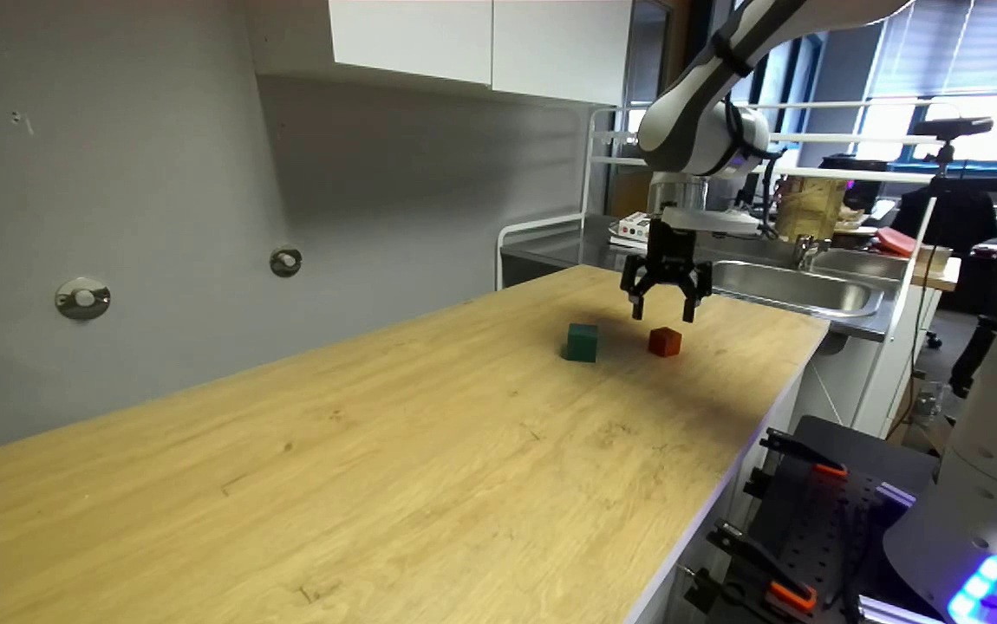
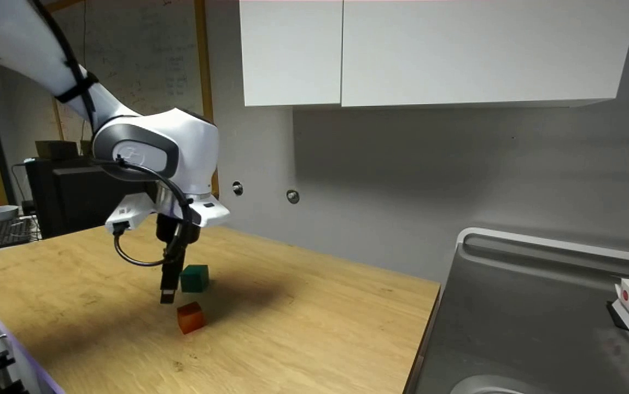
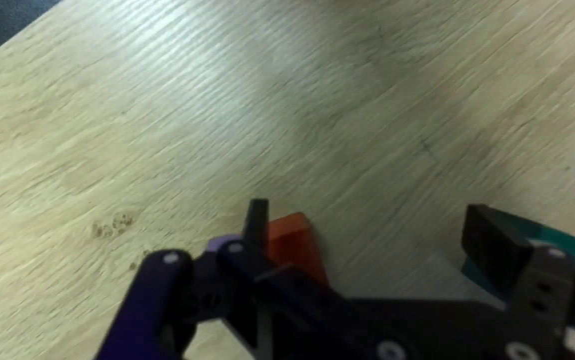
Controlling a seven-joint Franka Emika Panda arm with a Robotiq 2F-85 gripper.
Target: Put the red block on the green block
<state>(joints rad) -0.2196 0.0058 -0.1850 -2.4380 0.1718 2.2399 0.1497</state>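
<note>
From left to right in an exterior view, we first meet the green block (image 1: 583, 343) resting on the wooden tabletop (image 1: 334, 485), then, at about two o'clock from it, the claw (image 1: 663, 314), hanging with its jaws spread wide. The red block (image 1: 665, 342) sits on the same surface at the claw's six o'clock and the green block's three o'clock, the two blocks standing apart. Farther right, toward two o'clock from the red block, we see a metal sink (image 1: 798, 288).

One block (image 1: 664, 342) lies near another block (image 1: 582, 343) on the table (image 1: 360, 485).
</note>
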